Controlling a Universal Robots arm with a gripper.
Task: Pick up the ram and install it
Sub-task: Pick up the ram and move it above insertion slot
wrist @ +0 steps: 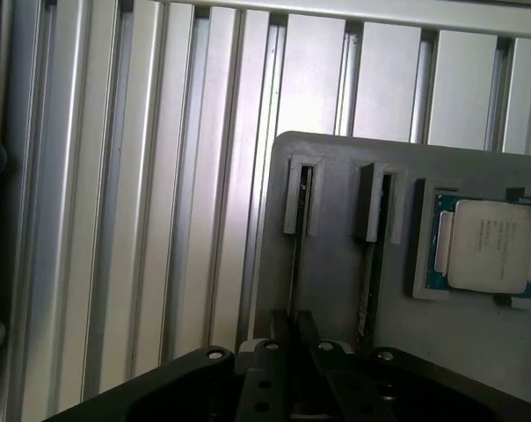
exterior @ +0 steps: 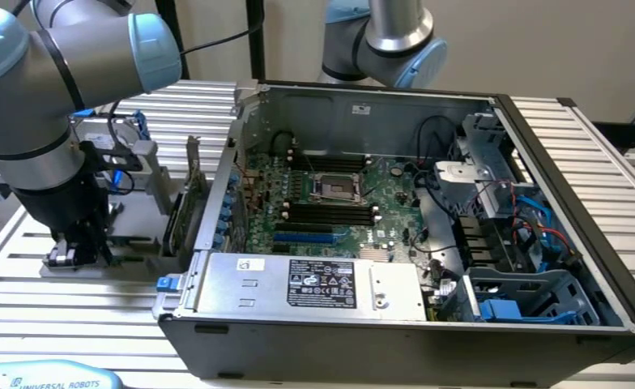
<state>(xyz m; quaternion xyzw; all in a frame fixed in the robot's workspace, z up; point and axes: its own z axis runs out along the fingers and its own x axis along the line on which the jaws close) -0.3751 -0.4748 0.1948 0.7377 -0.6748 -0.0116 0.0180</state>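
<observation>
The ram (wrist: 298, 251) is a thin stick standing on edge in a slot of the grey holder (wrist: 334, 290). My gripper (wrist: 294, 327) is down over that slot, its dark fingers (wrist: 281, 330) pressed close on either side of the stick. In the exterior view the gripper (exterior: 78, 247) hangs low over the holder (exterior: 134, 219), at the exterior view's left of the open computer case (exterior: 404, 324). Black memory slots (exterior: 323, 212) lie on the motherboard beside the processor socket (exterior: 332, 188).
A second stick (wrist: 374, 264) stands in the neighbouring slot, and a square silver processor chip (wrist: 487, 244) lies beside it. A green expansion card (exterior: 191, 203) stands upright between holder and case. A second robot arm (exterior: 388, 40) rises behind the case. Ribbed aluminium table (wrist: 160, 220) surrounds the holder.
</observation>
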